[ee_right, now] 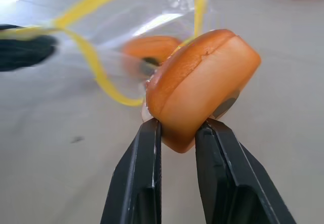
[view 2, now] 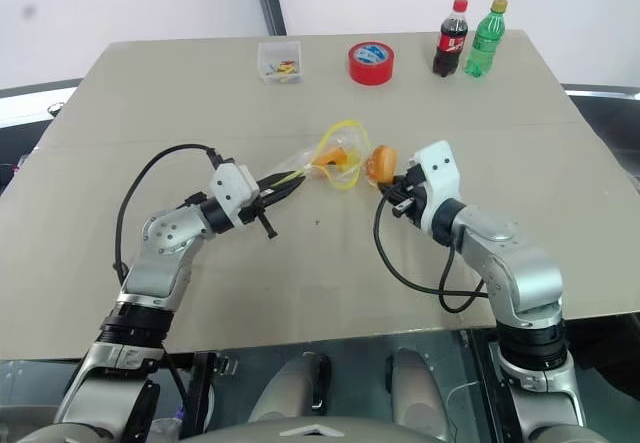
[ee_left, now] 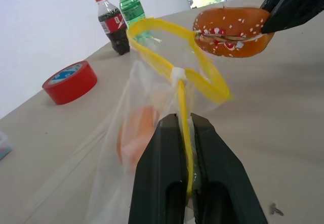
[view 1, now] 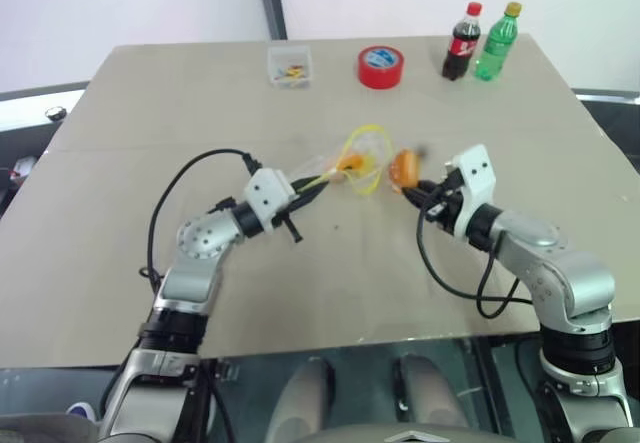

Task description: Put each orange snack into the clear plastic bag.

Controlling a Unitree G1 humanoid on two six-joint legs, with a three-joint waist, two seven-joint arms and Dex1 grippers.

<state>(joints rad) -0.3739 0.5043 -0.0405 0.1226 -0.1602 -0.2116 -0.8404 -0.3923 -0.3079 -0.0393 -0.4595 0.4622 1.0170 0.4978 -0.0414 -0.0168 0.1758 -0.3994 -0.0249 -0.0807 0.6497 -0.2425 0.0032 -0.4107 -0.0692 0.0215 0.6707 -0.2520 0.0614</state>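
The right gripper (ee_right: 177,133) pinches one orange snack (ee_right: 200,90) by its edge, the two black fingers pressed against the bun's flat faces so that the piece stands on its side, narrow end toward the bag. Held that way it can slip through the mouth edge-first, which looks like the reason for the grip. It hangs above the table (view 1: 330,283), just right of the bag's opening and not yet inside it.

The left gripper (ee_left: 185,128) is pressed together on the yellow seal strip (ee_left: 172,67) of the clear plastic bag (ee_left: 136,113), lifting that edge so the strip bows into an open loop facing the right arm. The bag's body trails back along the fingers. The other orange snack (ee_left: 134,135) already lies inside the bag, seen blurred through the film.

So one piece is in and the second is at the mouth; the next move calls for pushing it past the yellow loop before letting go, and the thin film could fold shut.

At the far edge stand a small clear box (view 1: 289,66), a red tape roll (view 1: 380,66), a cola bottle (view 1: 461,41) and a green bottle (view 1: 497,41), well apart from the work.
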